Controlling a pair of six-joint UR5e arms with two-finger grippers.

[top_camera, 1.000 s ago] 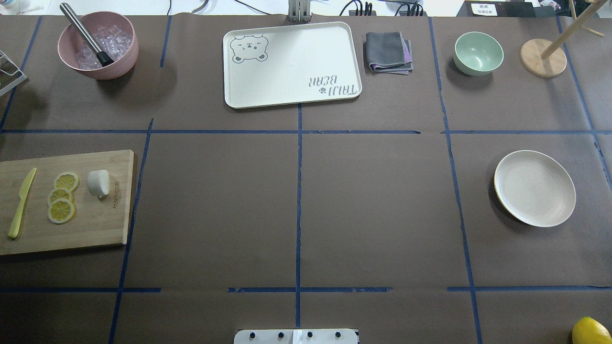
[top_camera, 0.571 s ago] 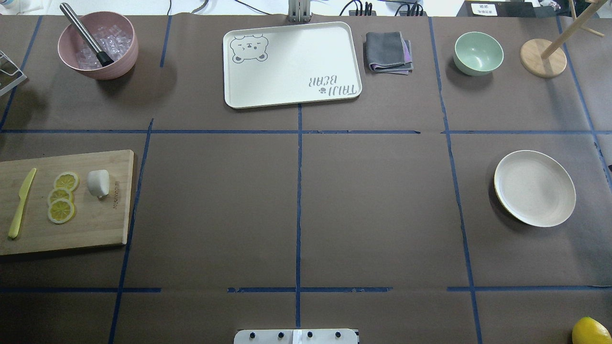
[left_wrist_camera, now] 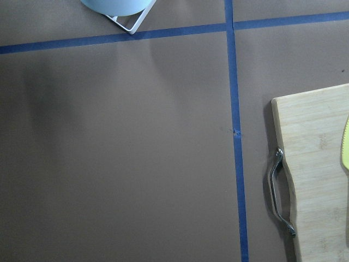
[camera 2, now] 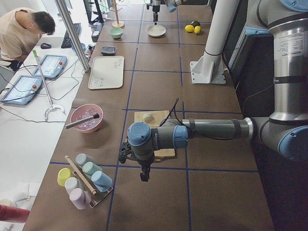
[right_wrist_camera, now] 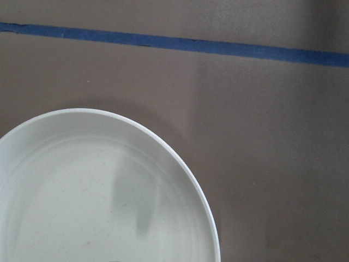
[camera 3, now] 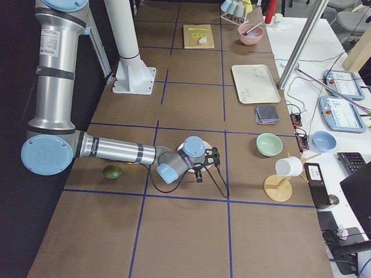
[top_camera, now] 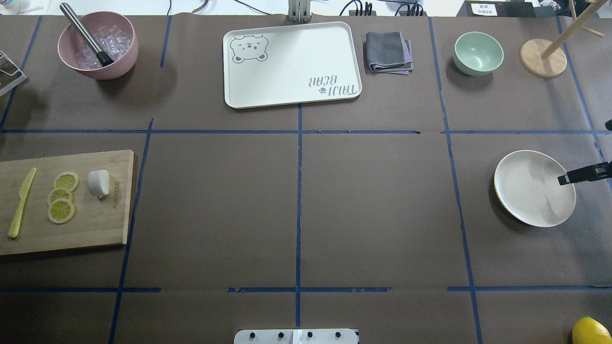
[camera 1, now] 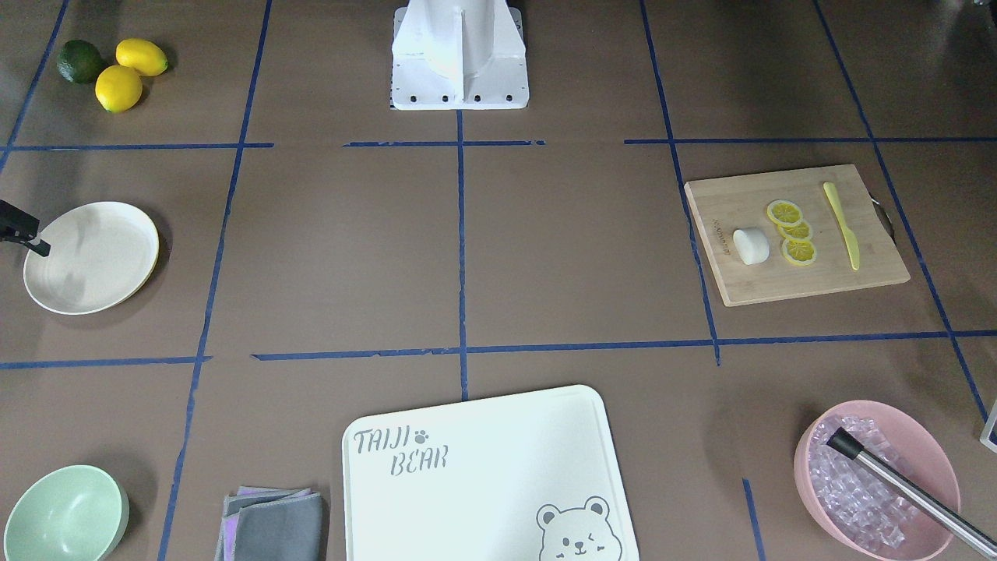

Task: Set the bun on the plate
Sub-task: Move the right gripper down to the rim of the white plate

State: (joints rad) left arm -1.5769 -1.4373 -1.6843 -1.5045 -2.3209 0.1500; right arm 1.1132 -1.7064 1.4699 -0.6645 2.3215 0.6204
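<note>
White bun (top_camera: 98, 183) far from right end effector (top_camera: 570, 177)

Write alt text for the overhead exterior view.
A small white cylinder-shaped bun lies on a wooden cutting board at left, beside three yellow lemon slices. The round cream-white plate sits empty at far right, with a dark robot part overhanging its rim.

Right arm (camera 3: 116, 152) stretched low, wrist over the plate (camera 3: 204, 143) — dark green fruit (camera 3: 112, 171) beside, bun (camera 3: 202, 40) far off
</note>
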